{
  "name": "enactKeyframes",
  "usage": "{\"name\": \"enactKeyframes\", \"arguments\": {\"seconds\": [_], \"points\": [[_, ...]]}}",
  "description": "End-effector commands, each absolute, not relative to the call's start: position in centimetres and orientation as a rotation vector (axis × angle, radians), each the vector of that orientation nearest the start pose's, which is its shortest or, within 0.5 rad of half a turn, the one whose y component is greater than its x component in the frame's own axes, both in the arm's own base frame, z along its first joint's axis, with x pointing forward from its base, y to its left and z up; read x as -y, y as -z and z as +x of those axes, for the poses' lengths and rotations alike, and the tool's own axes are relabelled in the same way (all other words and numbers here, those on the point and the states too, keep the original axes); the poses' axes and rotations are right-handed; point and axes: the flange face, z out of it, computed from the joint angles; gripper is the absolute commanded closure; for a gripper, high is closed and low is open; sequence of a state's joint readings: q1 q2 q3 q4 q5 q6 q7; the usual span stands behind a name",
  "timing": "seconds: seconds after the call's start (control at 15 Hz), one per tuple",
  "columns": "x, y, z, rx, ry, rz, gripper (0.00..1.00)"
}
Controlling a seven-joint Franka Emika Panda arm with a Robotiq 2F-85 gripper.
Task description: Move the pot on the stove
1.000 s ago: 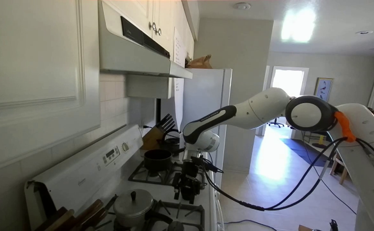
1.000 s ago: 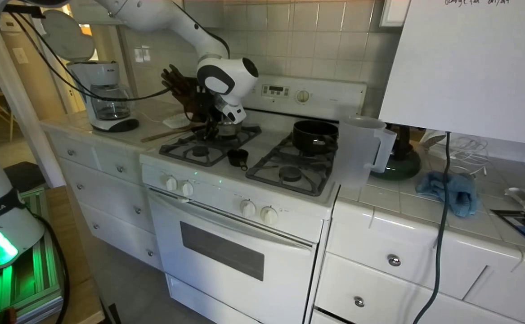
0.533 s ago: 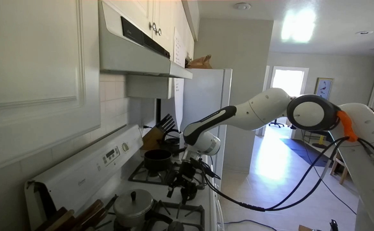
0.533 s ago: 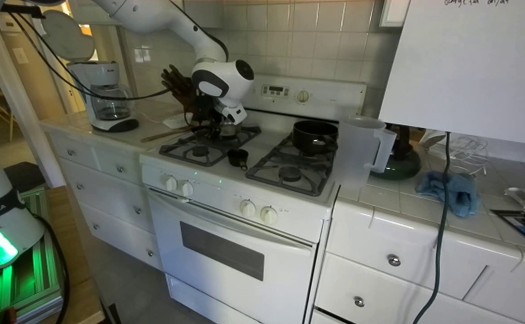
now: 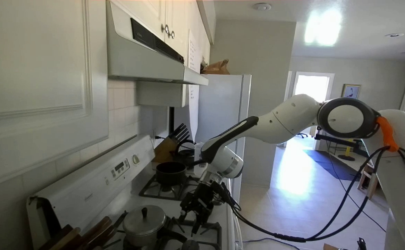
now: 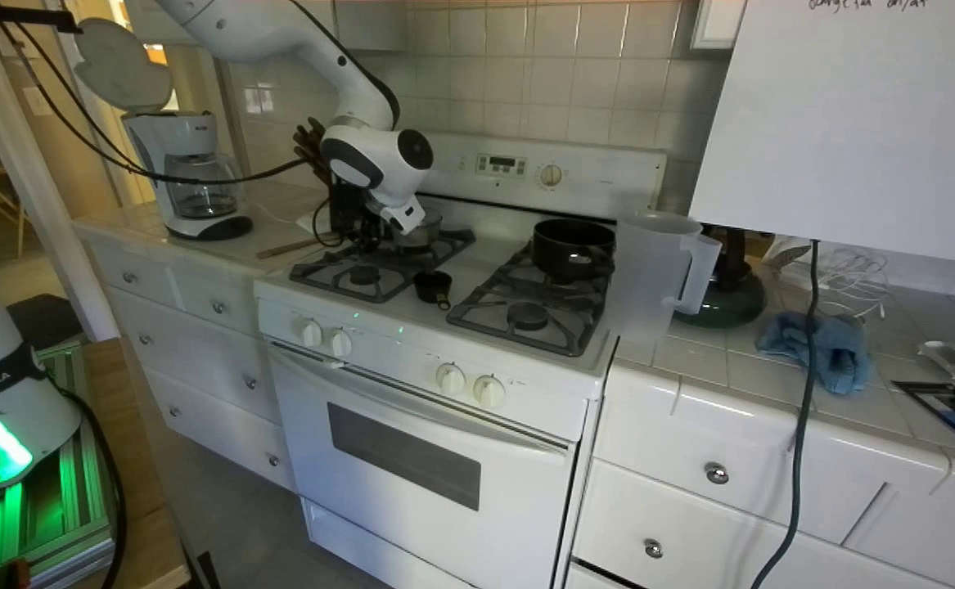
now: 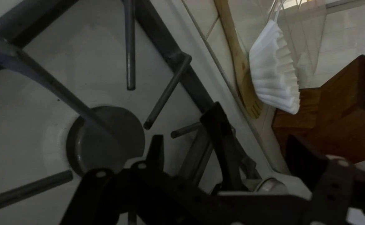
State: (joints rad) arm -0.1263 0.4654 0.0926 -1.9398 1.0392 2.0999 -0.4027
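Observation:
The pot (image 5: 144, 222) is silver-grey with a lid and a black knob. It sits on a rear burner of the white stove (image 6: 362, 360), partly hidden by my arm in an exterior view (image 6: 421, 233). Its black handle (image 5: 175, 236) points toward the stove's front. My gripper (image 5: 188, 223) is open and tilted, above the grate near the handle. In the wrist view my gripper (image 7: 227, 150) has its fingers wide apart, with the black handle (image 7: 221, 143) showing between them. Only a bit of the pot's metal (image 7: 273, 186) shows there; the rest is out of view or behind the gripper.
A black pan (image 6: 573, 248) stands on the other rear burner. A small black cup (image 6: 432, 286) sits between the grates. A pitcher (image 6: 649, 278) is beside the stove. A wooden block (image 7: 342, 115), spatula (image 7: 245, 78) and coffee filters (image 7: 274, 68) lie on the counter past the stove edge.
My gripper has tilted and moved toward the pot's handle side. In an exterior view the arm has shifted left. The pot has not moved.

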Motion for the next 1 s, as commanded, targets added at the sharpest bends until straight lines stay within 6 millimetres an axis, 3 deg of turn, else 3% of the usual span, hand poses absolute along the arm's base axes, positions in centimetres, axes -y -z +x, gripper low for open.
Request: {"name": "enactKeyframes", "arguments": {"seconds": [0.0,0.6,0.93], "points": [[-3.2,-24.0,59.1,-0.329,-0.048,-2.203,0.00],[-4.4,-22.5,60.7,-0.339,0.089,-2.204,0.00],[-5.7,-21.5,61.6,-0.363,0.081,-2.183,0.00]]}}
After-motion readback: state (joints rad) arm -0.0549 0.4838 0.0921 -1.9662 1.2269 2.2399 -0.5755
